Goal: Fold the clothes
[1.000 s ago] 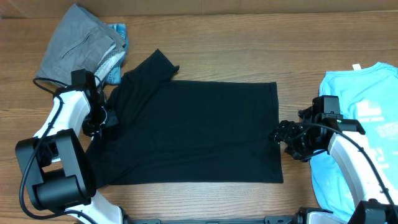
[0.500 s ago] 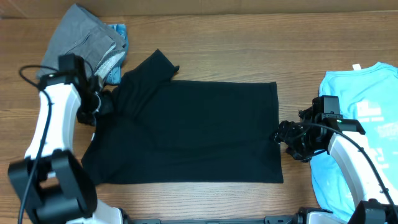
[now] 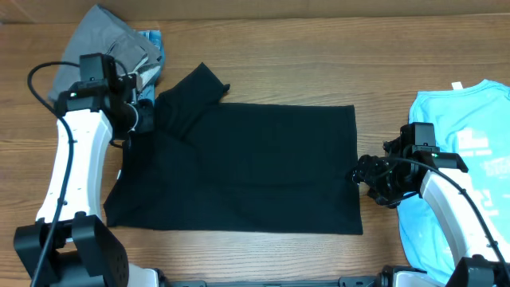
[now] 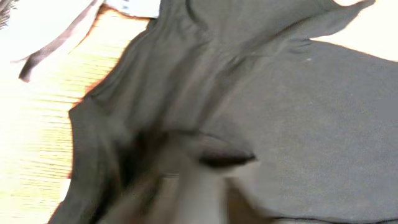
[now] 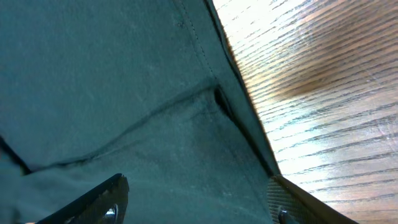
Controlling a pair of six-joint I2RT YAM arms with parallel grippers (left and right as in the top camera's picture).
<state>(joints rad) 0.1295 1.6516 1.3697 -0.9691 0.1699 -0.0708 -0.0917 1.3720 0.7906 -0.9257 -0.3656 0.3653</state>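
A black shirt (image 3: pixel 255 167) lies spread flat across the middle of the wooden table, one sleeve (image 3: pixel 199 84) pointing to the back left. My left gripper (image 3: pixel 142 118) is at the shirt's upper left, partly open above the black cloth. The left wrist view is blurred, with black cloth (image 4: pixel 298 112) bunched under the jaws (image 4: pixel 186 199). My right gripper (image 3: pixel 356 171) rests at the shirt's right edge. In the right wrist view its fingers (image 5: pixel 199 199) stand wide apart over the shirt's hem (image 5: pixel 124 93).
A grey garment (image 3: pixel 103 52) with a light blue cloth (image 3: pixel 151 40) under it is piled at the back left, right behind my left gripper. A cyan T-shirt (image 3: pixel 470 159) lies at the right edge beside my right arm. Bare wood (image 3: pixel 319 64) runs along the back.
My left gripper has moved from the shirt's left edge up and toward the back, and has begun to open. The right arm has not moved.
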